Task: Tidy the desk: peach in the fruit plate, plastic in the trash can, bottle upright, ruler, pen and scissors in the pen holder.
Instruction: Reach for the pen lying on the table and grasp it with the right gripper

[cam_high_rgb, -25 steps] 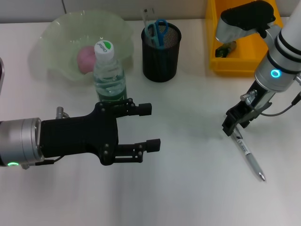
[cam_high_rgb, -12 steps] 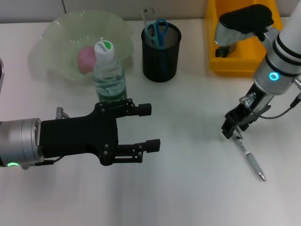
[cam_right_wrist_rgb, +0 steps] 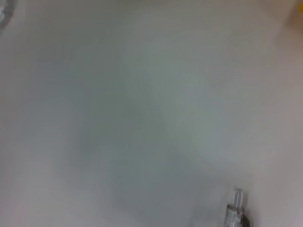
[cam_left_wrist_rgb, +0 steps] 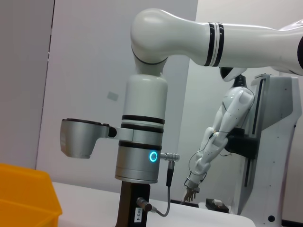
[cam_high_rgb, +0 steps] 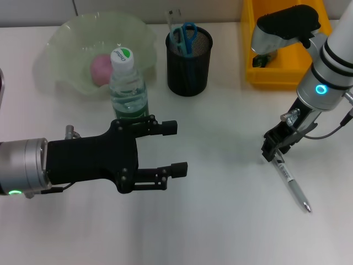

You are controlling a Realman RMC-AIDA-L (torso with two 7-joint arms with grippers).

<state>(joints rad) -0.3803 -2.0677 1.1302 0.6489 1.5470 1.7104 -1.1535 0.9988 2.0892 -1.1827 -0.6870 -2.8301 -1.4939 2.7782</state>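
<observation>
- My work surface is a plain white table [cam_high_rgb: 220, 221], evenly lit, with only soft shadows on it.
- Looking out across it from my left wrist, I see a pale grey wall [cam_left_wrist_rgb: 90, 71] behind the table's far edge.
- A darker grey strip [cam_left_wrist_rgb: 23, 80] runs down one side of that wall, like a separate panel.
- Farther off stands a white upright frame [cam_left_wrist_rgb: 272, 156] with black edging.
- A small white humanoid figure [cam_left_wrist_rgb: 222, 132] hangs on that frame.
</observation>
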